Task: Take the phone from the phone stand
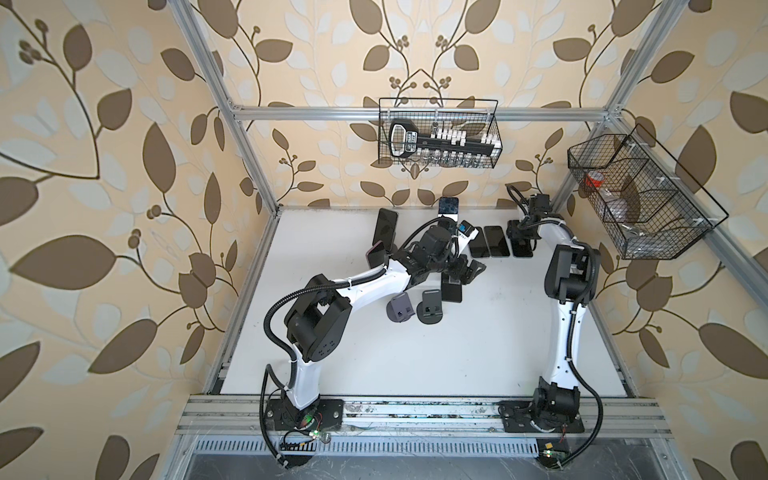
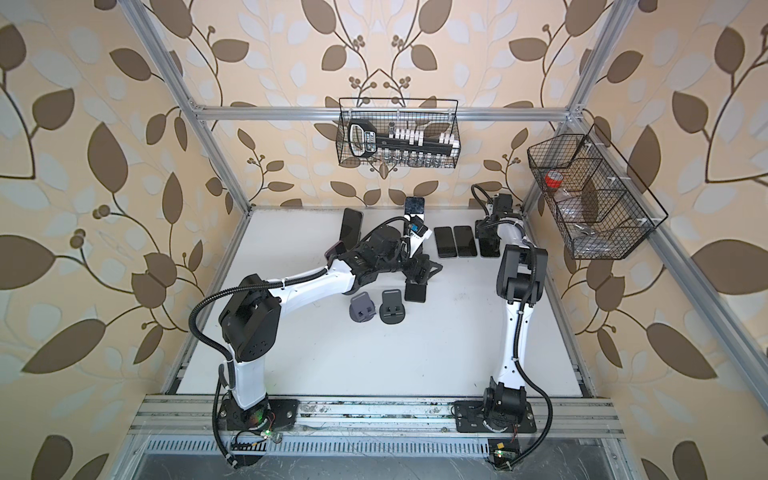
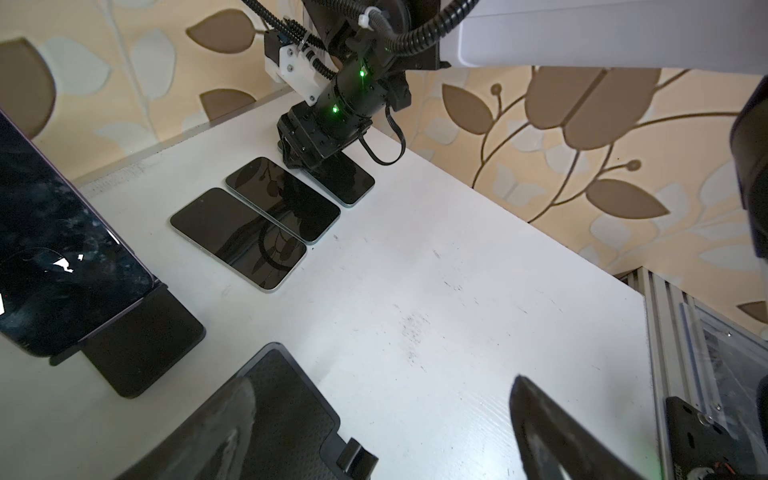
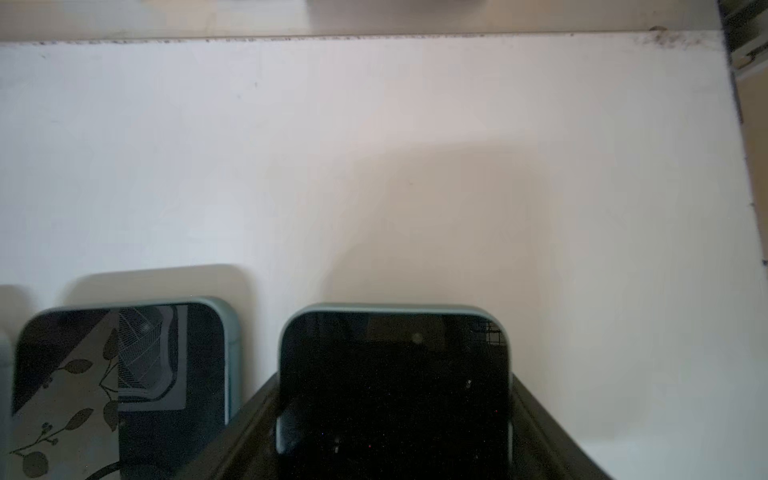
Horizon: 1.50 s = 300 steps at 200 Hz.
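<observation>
In both top views the left gripper (image 1: 464,272) hangs beside a stand (image 1: 453,291) that holds a phone in the middle of the table. The right gripper (image 1: 520,237) is at the back end of a flat phone (image 1: 523,250), the last in a row of three.

In the left wrist view the left fingers (image 3: 540,428) are wide apart and hold nothing. The phone (image 3: 62,257) leans in its stand (image 3: 141,349) just beside them.

In the right wrist view the right jaws press both long edges of the flat phone, which lies on the table (image 4: 415,166).
</observation>
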Each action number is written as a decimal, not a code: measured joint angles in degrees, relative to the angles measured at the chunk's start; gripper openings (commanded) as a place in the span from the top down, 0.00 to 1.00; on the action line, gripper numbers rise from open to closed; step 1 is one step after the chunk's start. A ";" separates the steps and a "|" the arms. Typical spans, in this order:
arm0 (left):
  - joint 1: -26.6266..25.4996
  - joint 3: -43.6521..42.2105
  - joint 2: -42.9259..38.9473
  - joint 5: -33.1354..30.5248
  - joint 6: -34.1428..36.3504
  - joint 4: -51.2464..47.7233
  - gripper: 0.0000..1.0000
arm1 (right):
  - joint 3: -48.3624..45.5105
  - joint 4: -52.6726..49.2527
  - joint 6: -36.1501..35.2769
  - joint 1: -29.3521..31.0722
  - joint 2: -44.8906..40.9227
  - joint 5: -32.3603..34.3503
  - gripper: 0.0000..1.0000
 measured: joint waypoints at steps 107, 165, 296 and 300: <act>0.37 0.90 0.94 0.17 -1.29 0.37 0.04 | 1.25 0.20 1.42 -0.02 0.98 -1.62 0.29; 0.37 0.90 0.98 0.17 -1.95 0.39 0.04 | 1.20 0.48 1.79 -0.02 0.98 -1.92 0.20; 0.37 0.94 0.98 0.17 -2.32 0.35 0.04 | -1.53 2.69 2.71 -0.02 -0.26 -2.40 0.13; 0.37 0.94 0.98 0.17 -2.32 0.37 0.04 | -1.66 2.73 2.71 -0.02 -0.35 -2.45 0.12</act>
